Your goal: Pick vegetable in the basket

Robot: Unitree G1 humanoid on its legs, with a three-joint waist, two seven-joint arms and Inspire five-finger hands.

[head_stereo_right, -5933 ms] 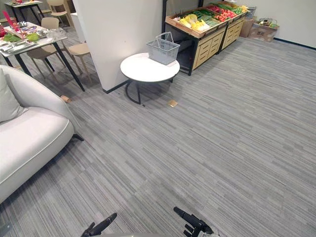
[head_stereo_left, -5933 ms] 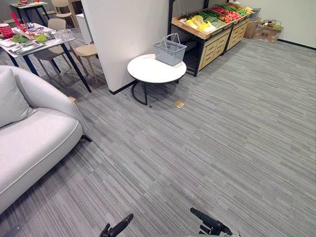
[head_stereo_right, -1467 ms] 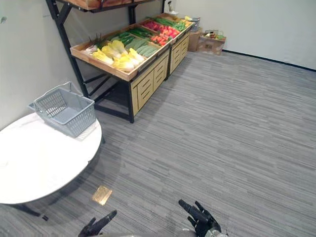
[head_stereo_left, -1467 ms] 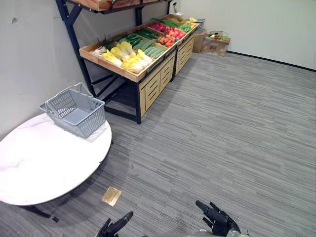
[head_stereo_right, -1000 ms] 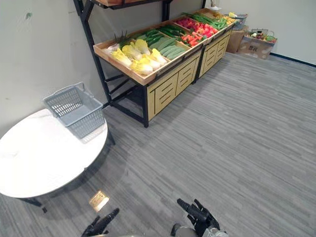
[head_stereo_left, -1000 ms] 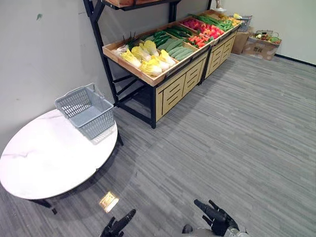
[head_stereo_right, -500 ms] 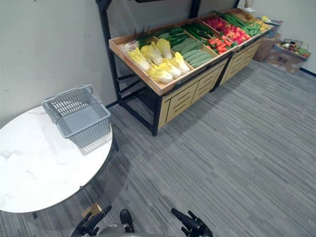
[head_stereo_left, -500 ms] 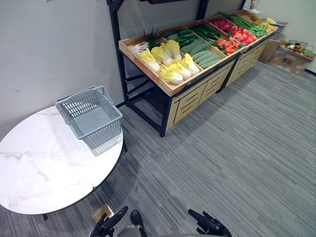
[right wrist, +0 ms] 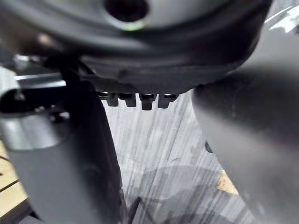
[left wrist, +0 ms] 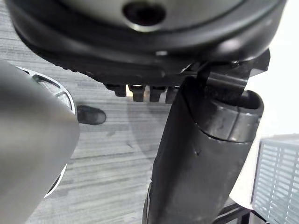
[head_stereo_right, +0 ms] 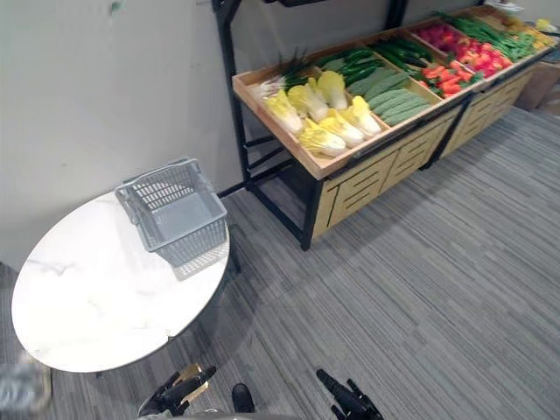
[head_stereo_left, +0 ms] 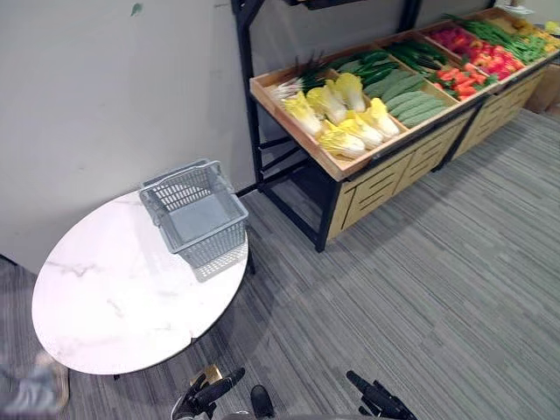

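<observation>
Round white table at left. Grey basket stands upright at the table's far right edge. Left hand low over the carpet, just off the table's near right edge; fingers straight, unloaded. Vegetables lie in the wooden stand, right of the table and apart from the basket: pale yellow cabbages at its near end, cucumbers beside them, red produce farther along. Right hand low over the carpet, fingers spread and relaxed, unloaded.

A round white table stands against the pale wall. Just beside it is a black-framed shelf with slatted wooden fronts. Grey striped floor; a small tan tile lies just off the table's edge.
</observation>
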